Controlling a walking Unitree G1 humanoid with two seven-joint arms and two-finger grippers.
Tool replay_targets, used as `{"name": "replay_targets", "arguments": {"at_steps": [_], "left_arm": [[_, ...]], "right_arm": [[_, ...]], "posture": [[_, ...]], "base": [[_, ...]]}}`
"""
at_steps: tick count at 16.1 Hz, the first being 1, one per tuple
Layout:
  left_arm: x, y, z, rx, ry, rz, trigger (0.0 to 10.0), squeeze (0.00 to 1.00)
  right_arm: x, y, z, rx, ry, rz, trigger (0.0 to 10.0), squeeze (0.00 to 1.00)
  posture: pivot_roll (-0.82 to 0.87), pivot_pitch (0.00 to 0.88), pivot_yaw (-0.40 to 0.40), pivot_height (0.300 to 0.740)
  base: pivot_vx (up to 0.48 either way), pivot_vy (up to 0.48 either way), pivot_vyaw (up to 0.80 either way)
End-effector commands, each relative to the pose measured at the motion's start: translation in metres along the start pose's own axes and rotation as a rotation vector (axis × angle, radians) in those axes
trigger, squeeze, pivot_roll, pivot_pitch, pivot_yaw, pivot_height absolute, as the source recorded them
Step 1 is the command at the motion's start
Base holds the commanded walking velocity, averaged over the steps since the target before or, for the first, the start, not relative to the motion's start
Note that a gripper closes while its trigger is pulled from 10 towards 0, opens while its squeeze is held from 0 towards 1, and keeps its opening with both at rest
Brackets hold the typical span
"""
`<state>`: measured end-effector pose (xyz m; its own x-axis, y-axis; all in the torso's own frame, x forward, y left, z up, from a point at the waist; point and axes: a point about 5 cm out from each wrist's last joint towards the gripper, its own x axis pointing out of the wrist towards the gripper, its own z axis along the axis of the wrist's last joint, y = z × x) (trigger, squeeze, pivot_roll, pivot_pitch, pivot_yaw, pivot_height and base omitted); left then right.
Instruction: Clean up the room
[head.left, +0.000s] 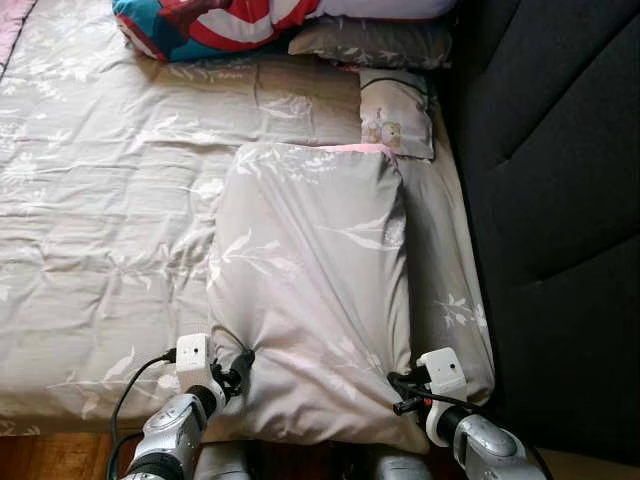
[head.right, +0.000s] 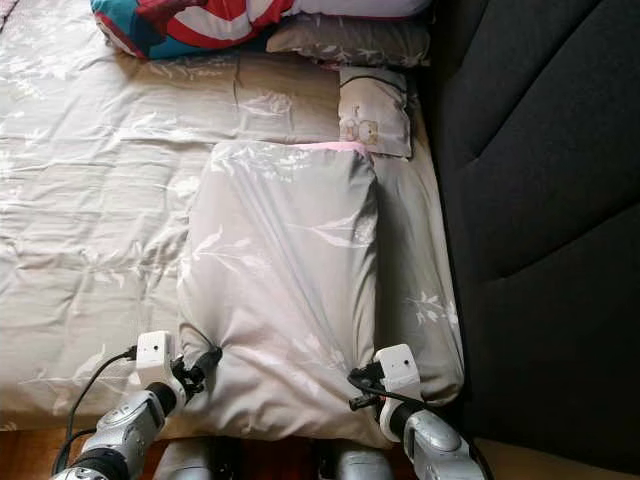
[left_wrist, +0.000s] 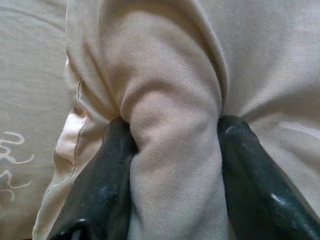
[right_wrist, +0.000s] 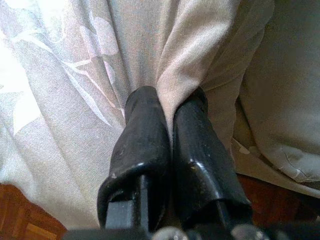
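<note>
Pillow (head.left: 310, 290) lies on the bed (head.left: 100, 200) — left end effector (head.left: 240, 368) is open at its 7 o'clock corner, right end effector (head.left: 400, 385) pinches the 5 o'clock corner.

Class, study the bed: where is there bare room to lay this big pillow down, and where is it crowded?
The bedsheet lies bare left of the big pillow, which only the right gripper pinches. The head end is crowded: a colourful pillow, a grey pillow and a small pillow by the dark headboard.
</note>
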<state>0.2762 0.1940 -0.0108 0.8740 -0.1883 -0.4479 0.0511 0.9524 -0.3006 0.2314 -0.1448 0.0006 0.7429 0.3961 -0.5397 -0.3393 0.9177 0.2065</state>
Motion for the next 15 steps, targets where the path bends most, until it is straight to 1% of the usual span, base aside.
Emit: {"name": "replay_targets", "arguments": {"at_steps": [1,4,6,9,15], "left_arm": [[-0.008,-0.015,-0.044,-0.066,0.159,-0.057,0.0,0.00],[-0.007,-0.016,-0.042,-0.063,0.144,-0.059,0.0,0.00],[-0.007,-0.016,-0.039,-0.086,0.118,-0.054,0.0,0.00],[-0.006,-0.016,-0.036,-0.084,0.106,-0.059,0.0,0.00],[0.001,-0.025,-0.027,-0.073,0.074,-0.094,0.0,0.00]], "right_arm": [[-0.005,0.011,-0.041,0.055,0.160,0.032,0.0,0.00],[-0.003,0.011,-0.041,0.061,0.157,0.027,0.0,0.00],[-0.001,0.013,-0.041,0.064,0.156,0.029,0.0,0.00],[0.003,0.013,-0.041,0.067,0.155,0.027,0.0,0.00],[0.012,0.010,-0.036,0.077,0.115,0.002,0.0,0.00]], "posture": [[-0.16,0.384,-0.148,0.665],[-0.15,0.381,-0.142,0.665],[-0.15,0.377,-0.138,0.665],[-0.14,0.366,-0.132,0.665],[-0.12,0.333,-0.112,0.665]], "base": [[0.000,0.000,0.00],[0.000,0.000,0.00],[0.000,0.000,0.00],[0.000,0.000,0.00],[0.000,0.000,0.00]]}}
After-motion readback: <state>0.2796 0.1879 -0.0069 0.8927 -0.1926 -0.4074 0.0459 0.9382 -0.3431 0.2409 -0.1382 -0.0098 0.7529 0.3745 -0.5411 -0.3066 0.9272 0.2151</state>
